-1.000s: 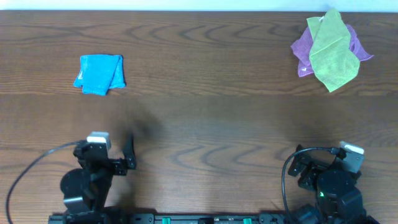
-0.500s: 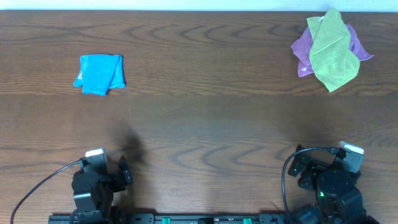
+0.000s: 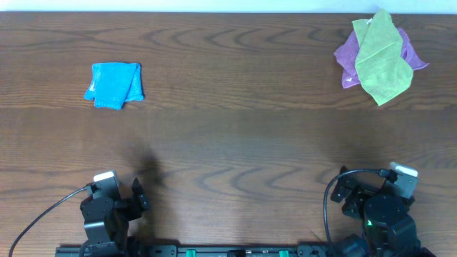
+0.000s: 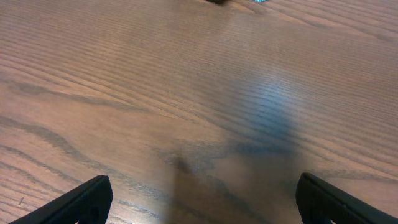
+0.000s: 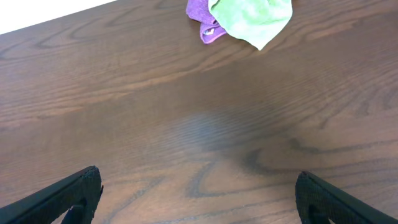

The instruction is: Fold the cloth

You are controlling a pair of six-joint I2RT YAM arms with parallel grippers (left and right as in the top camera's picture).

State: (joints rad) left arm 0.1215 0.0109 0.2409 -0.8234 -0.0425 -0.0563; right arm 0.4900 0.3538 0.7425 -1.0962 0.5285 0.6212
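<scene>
Both my jaws stand wide and empty at the near edge of the counter (image 3: 228,143), while the cloth (image 3: 115,85) lies well apart near its far left corner, already doubled into a small bundle, so I judge the folding done.

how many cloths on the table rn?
3. The blue cloth lies folded at far left in the overhead view; the yellow-green cloth is draped over the purple cloth at far right. That pile could hide more.
</scene>
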